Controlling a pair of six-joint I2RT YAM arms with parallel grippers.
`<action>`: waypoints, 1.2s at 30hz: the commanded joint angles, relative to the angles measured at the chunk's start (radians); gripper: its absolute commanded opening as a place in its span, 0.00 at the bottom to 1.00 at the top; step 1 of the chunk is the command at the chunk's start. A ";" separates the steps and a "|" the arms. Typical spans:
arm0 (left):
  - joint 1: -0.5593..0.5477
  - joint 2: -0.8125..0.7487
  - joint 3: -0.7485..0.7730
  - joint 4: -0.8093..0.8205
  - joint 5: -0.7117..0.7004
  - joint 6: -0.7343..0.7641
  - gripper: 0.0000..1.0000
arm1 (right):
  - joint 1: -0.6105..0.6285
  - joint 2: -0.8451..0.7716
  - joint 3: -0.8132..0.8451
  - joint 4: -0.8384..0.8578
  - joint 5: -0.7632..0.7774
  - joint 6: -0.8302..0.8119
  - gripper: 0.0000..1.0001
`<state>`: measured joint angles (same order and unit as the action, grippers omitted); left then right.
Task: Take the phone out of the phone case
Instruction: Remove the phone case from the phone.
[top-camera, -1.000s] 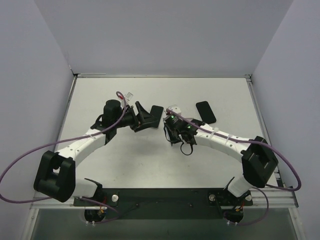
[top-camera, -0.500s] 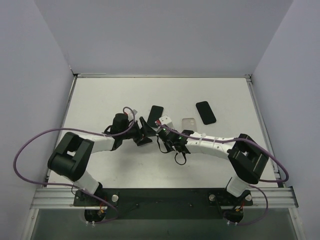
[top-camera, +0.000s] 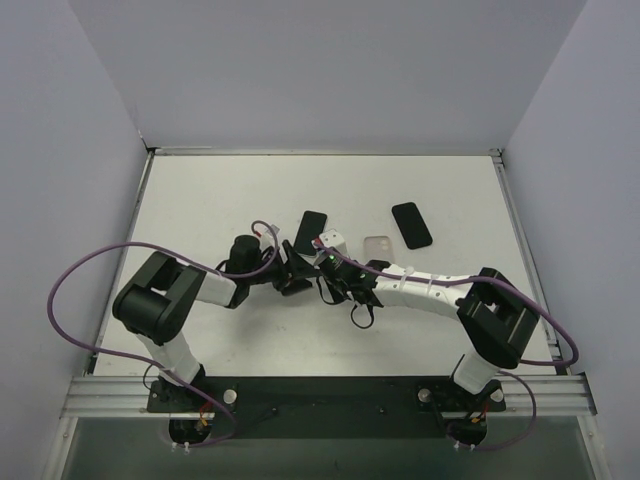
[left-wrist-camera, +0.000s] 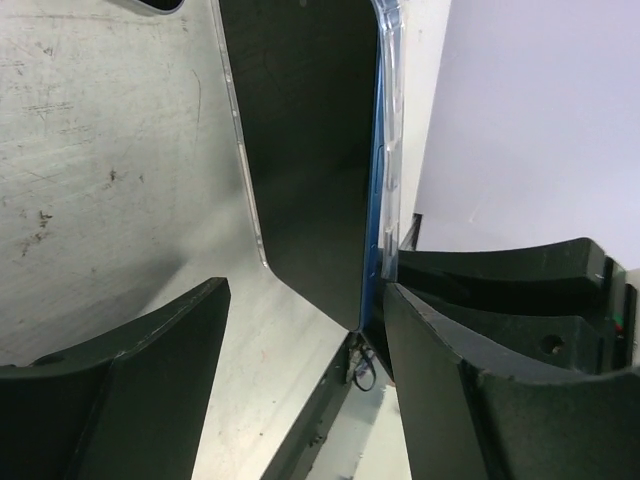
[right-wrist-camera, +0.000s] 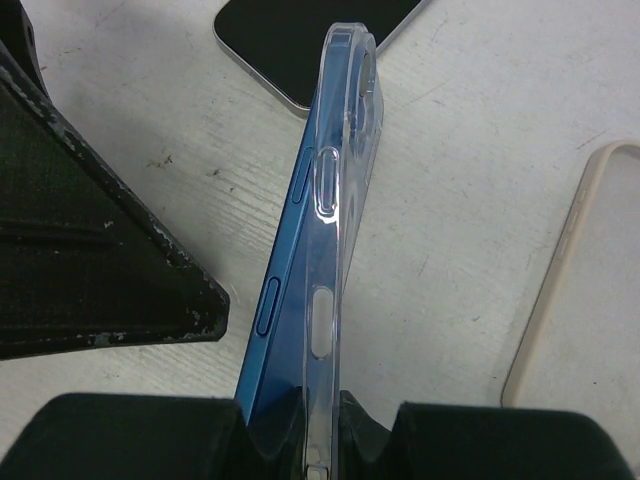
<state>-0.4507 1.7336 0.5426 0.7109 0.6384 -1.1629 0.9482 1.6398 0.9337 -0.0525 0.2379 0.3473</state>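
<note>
Currently mid-step: freeing the phone from its case, not yet done.

Left of the phone: left gripper (left-wrist-camera: 307, 288) is spread wide, grasping nothing. Its fingers straddle the phone's lower corner. The finger on the case side sits just beside that corner; I cannot tell whether it touches.

Phone (right-wrist-camera: 275, 330): blue-edged, standing on its long edge above the table (top-camera: 200, 200), dark screen facing the left wrist camera. The clear phone case (right-wrist-camera: 345, 150) is on its back. Along the upper edge the blue rim looks offset from the case's button bumps, so I judge that lip partly peeled.

Right of the phone: right gripper (right-wrist-camera: 300, 430) is clamped on the clear case alone at one end.

Beyond the phone lies a second dark phone (right-wrist-camera: 290, 40), flat on the table. Further right of it are a beige empty case (right-wrist-camera: 580, 290) and another dark phone (top-camera: 411, 224), well apart.

Notes for the step:
- The left fingers should close on the blue rim alone, not on the clear lip.
- Pull away from the case back, starting at the lifted edge.
- The right clamp pinches only the case, which leaves the phone free to come out; keeping it on the case only would help.
- Risk: slip and drop onto the flat phone beside it.
</note>
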 joint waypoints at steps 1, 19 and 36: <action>-0.025 -0.025 0.060 -0.034 -0.029 0.092 0.73 | 0.001 0.074 -0.039 0.095 -0.183 0.042 0.00; -0.115 -0.034 0.244 -0.469 -0.266 0.284 0.58 | 0.000 0.049 -0.049 0.097 -0.198 0.047 0.00; -0.112 -0.143 0.095 -0.295 -0.299 0.187 0.58 | -0.012 0.038 -0.070 0.118 -0.229 0.067 0.00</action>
<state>-0.5667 1.6073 0.6403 0.3916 0.3618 -0.9756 0.9253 1.6260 0.9054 0.0231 0.1711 0.3656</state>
